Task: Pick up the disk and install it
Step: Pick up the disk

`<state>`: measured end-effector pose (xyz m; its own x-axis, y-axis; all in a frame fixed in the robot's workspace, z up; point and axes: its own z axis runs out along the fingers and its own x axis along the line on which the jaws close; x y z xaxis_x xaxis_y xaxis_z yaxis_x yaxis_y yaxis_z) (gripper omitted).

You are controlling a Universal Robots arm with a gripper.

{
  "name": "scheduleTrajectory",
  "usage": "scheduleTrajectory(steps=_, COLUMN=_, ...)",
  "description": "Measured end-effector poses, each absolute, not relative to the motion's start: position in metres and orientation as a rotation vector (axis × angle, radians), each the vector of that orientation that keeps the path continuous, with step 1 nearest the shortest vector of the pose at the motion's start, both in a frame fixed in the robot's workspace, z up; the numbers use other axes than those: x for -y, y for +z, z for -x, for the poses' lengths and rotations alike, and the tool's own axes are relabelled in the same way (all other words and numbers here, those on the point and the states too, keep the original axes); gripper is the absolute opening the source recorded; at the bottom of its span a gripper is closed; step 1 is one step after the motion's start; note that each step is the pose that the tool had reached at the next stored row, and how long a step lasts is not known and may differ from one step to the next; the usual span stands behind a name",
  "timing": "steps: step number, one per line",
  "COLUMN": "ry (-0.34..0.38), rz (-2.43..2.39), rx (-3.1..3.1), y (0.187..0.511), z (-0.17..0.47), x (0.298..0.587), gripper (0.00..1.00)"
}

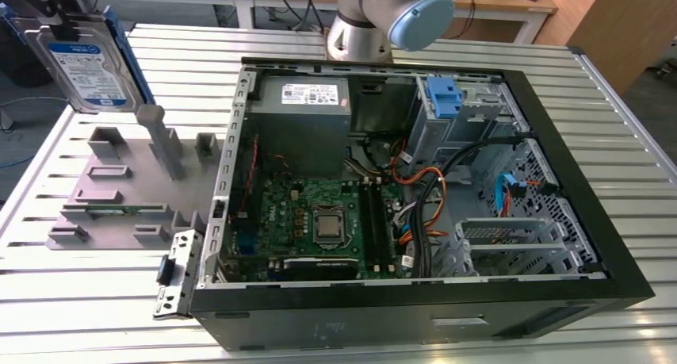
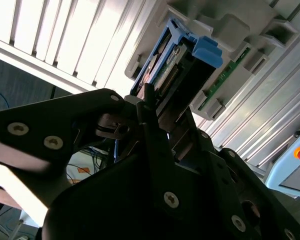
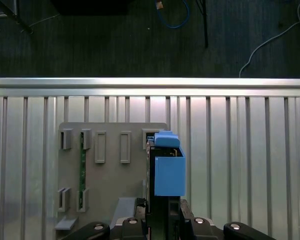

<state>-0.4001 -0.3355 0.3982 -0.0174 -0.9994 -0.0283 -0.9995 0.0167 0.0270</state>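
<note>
And there it was, up in the air: the black gripper (image 3: 162, 206) was clamped tight on either side of the disk (image 1: 90, 67), a flat silver-grey hard drive with a white-and-blue label and blue plastic carrier rails, held on end and slightly tilted at the exterior view's far left. Right below it sat the grey plastic fixture plate (image 1: 122, 193) with its upright posts and slots, lying on the slatted aluminium table (image 1: 95, 293). In the first wrist view the disk hung edge-on over one side of that plate, its blue carrier end facing the camera. A thin green circuit strip (image 3: 82, 170) stood in one of the plate's slots. Over on the exterior view's right lay the open black computer case (image 1: 423, 300), with its green motherboard (image 1: 281, 213) showing, a grey power-supply box (image 1: 301, 102) in its far corner and a blue plastic clip (image 1: 445, 98) on the drive cage near it. The disk was well apart from that case, not in it, and the arm's silver-and-blue base joint (image 1: 386, 15) stood behind the case
</note>
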Motion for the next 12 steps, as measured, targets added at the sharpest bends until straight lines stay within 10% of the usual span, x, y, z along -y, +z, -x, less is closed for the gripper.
scheduleTrajectory(steps=12, ry=0.061, rz=2.201, rx=-2.239, y=0.41, z=0.4, x=0.336, gripper=0.35)
